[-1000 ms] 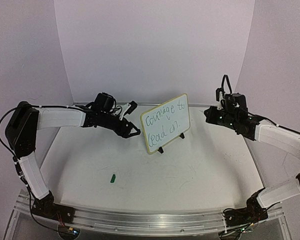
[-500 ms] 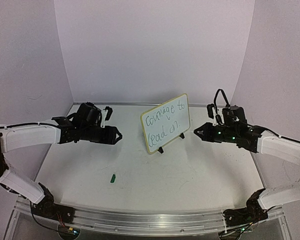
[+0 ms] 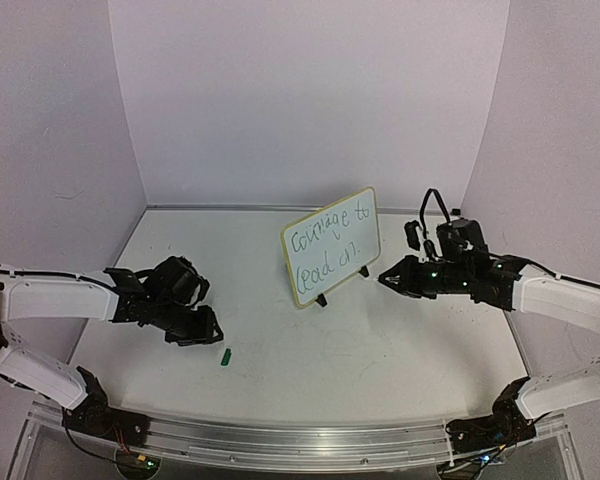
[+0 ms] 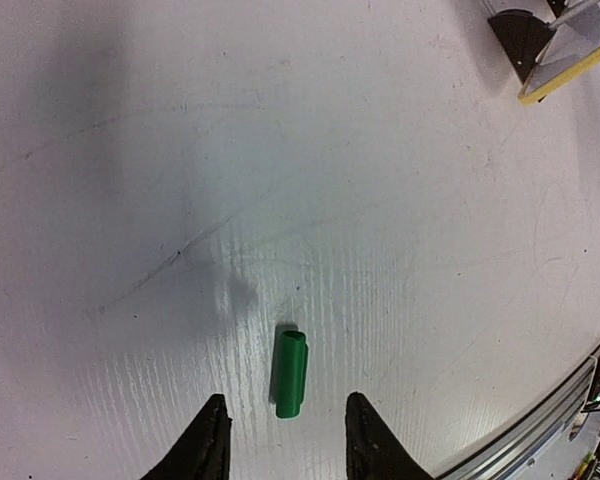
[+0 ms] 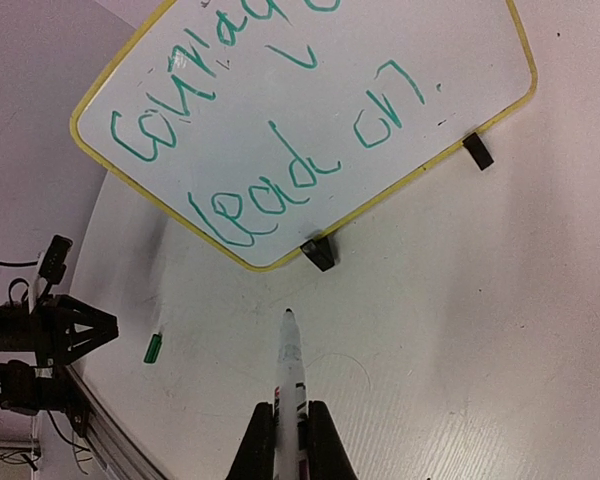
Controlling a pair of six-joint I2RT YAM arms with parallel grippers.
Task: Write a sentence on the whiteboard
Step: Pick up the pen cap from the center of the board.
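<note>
Top external view: your two arms reached over a white tabletop [image 3: 400, 350] from either side.
Whiteboard: the small rectangular whiteboard [image 3: 331, 247], with its thin pale-yellow rim, rounded corners and black feet, stood propped and slanted near the back centre, between your two grippers and touching neither.
Sentence: the green handwritten sentence [image 3: 330, 245] "courage to lead on" sat on the board face in two slanted lines.
Left gripper: your left gripper [image 3: 210, 334] hung low over the front-left table, well apart from the board. Its jaws were spread and held nothing.
Cap: a small green cylindrical plastic cap [image 4: 290, 373] lay flat on the table. In the left wrist view it sat between your two fingertips, with a gap on both sides.
Right gripper: your right gripper [image 5: 291, 410] was right of the board, clenched on a slim white-barrelled marker [image 5: 290, 370].
Marker tip: it pointed at the board's lower edge, near a black foot [image 5: 319, 253], and was apart from the board.
Tip colour: too small to tell.
</note>
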